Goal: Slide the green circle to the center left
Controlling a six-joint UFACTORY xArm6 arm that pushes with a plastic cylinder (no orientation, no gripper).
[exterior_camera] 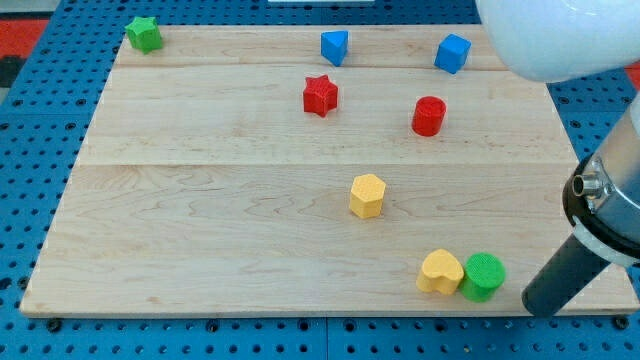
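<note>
The green circle is a short green cylinder near the view's bottom right of the wooden board. It touches a yellow heart block on its left side. My tip is the lower end of the dark rod. It sits just to the right of the green circle and a little below it, with a small gap between them.
A yellow hexagon lies mid-board. A red star and a red cylinder sit higher up. Two blue blocks lie near the top edge. A green star is at the top left corner.
</note>
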